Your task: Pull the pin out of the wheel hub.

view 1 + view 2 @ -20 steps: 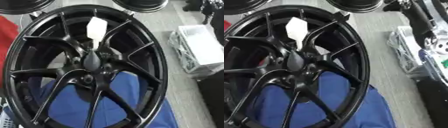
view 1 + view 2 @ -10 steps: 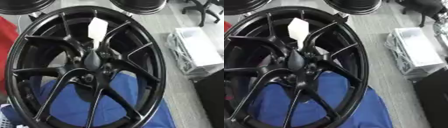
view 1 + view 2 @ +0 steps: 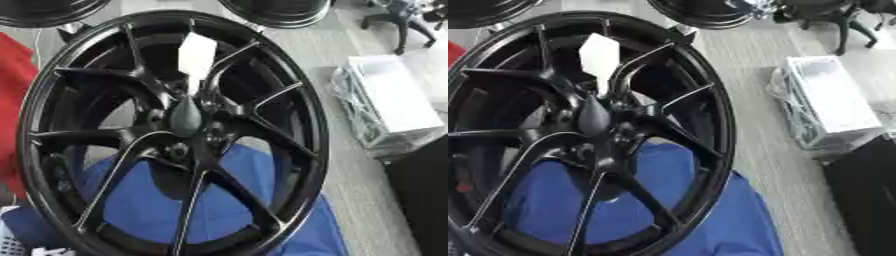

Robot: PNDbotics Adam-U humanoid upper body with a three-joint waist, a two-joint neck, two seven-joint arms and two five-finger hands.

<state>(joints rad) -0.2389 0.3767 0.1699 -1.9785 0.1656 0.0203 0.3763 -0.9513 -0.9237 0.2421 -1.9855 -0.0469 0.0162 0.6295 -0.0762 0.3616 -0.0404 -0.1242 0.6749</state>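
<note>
Left eye view shows the wheel hub [image 3: 185,117] without any hand.

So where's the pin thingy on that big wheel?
Find the big black wheel lying over the blue cloth. Go to its middle, where the spokes meet. The pin is the dark, rounded, teardrop-shaped piece standing out of the hub, just below the white tag; the tag sticks up there too.

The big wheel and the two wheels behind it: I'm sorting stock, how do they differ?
The big wheel shows whole, its spokes meeting at a hub; the far wheels are cut off by the top edge. The big wheel carries a white tag; the far wheels show none. All are black.
</note>
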